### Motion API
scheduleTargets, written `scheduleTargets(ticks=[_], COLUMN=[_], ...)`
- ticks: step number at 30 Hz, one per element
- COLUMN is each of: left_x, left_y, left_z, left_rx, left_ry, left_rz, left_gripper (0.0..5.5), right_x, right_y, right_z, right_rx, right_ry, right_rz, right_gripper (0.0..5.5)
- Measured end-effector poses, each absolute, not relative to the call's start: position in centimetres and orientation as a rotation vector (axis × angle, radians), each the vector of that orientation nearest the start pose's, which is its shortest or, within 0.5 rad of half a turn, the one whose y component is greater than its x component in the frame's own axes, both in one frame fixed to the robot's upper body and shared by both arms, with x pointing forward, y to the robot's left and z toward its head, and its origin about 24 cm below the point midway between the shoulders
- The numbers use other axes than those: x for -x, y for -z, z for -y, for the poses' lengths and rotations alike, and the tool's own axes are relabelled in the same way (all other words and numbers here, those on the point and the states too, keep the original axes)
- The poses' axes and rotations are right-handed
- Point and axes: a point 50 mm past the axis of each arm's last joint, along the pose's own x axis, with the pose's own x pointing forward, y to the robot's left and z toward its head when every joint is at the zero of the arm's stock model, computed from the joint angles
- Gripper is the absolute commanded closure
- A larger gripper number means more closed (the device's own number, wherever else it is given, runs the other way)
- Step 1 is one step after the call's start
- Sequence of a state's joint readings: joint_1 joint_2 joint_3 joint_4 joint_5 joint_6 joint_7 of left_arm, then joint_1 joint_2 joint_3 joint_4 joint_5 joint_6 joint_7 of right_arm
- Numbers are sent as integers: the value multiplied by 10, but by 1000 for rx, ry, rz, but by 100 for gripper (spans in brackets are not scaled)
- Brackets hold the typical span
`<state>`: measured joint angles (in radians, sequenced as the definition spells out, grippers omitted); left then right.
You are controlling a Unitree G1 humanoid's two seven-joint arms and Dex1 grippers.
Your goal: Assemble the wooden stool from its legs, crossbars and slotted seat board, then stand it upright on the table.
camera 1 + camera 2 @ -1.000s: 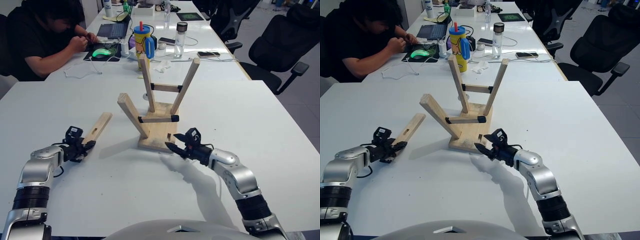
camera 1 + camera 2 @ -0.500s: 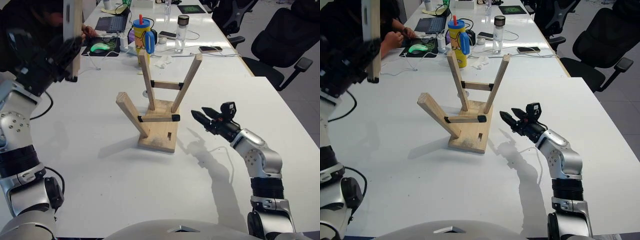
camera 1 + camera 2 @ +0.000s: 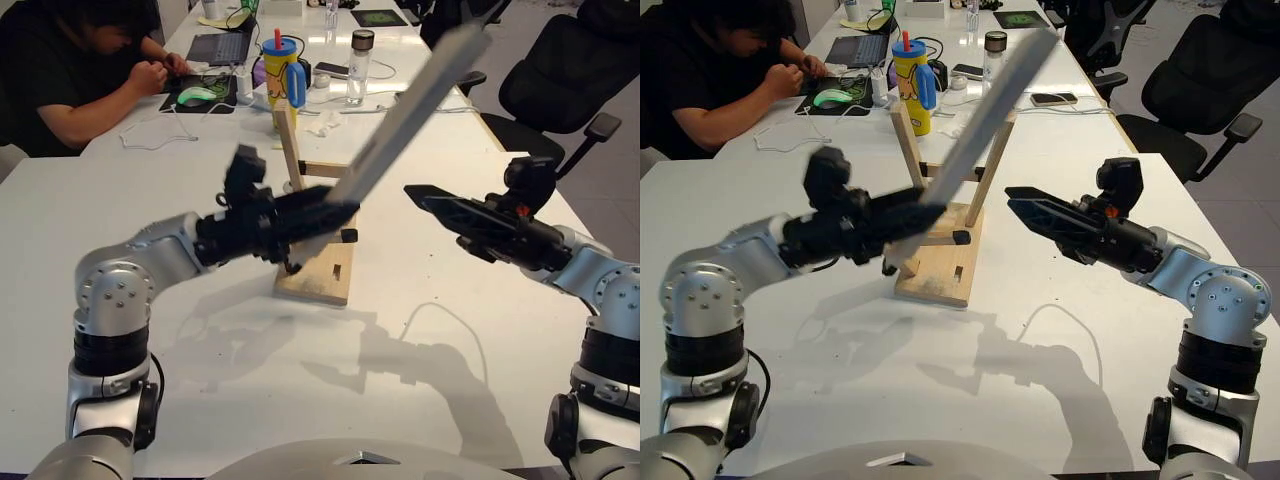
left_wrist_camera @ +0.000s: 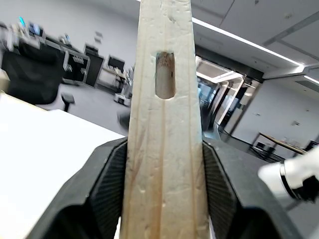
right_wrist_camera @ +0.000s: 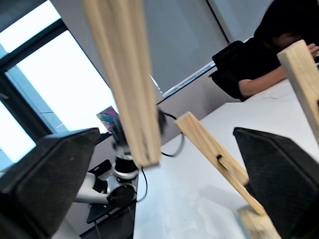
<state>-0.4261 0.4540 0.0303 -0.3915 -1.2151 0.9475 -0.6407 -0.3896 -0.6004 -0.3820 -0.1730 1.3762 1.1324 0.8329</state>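
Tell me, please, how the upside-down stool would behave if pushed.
Probably stiff: the stool looks solid wood, braced by crossbars. A push high on a leg may tip it. Pushed low, the flat seat board likely slides on the smooth table.

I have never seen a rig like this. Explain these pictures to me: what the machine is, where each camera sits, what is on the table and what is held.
This is a humanoid robot with two arms, each ending in a two-fingered gripper. The two wide pictures come from cameras in its head, looking down over both arms. The other two come from cameras on the wrists, looking out between that arm's fingers. On the white table sits a half-built stool, upside down: its seat board lies flat and its legs point up. Farther back stand a yellow cup and a bottle. The left gripper is shut on a loose wooden leg, raised slantwise above the stool. The right gripper hangs open and empty to the stool's right.
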Motion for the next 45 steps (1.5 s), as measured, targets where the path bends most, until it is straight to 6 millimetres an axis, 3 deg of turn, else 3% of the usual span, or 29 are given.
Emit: scheduleTargets(ticks=[6,9,15,22,26,27,31,36,40,45], left_x=[-231,-230,-226,-226,-227,-227,-227,-226,-227,-234], left_y=[-154,-153,-155,-155,-153,-152,-149,-136,-117,-85], left_z=[-107,-109,-113,-116,-115,-114,-116,-124,-132,-122], left_rx=[464,463,491,464,413,406,389,399,301,43], left_ry=[1478,1497,1538,1536,1530,1528,1484,1386,1241,1144], left_rz=[-287,-306,-340,-361,-351,-350,-349,-370,-376,-412], left_gripper=[344,344,344,344,344,307,248,247,247,247], right_x=[-241,-240,-236,-236,-236,-236,-235,-241,-259,-277], right_y=[-215,-216,-197,-196,-194,-193,-181,-172,-181,-182], right_z=[201,200,194,195,194,194,196,210,219,216], right_rx=[-765,-765,-723,-722,-705,-703,-643,-478,-379,-212], right_ry=[-1404,-1403,-1390,-1405,-1400,-1401,-1365,-1271,-1218,-1209], right_rz=[-27,-34,-155,-152,-157,-156,-205,-239,-152,-124], right_gripper=[73,126,226,341,344,344,344,344,344,344])
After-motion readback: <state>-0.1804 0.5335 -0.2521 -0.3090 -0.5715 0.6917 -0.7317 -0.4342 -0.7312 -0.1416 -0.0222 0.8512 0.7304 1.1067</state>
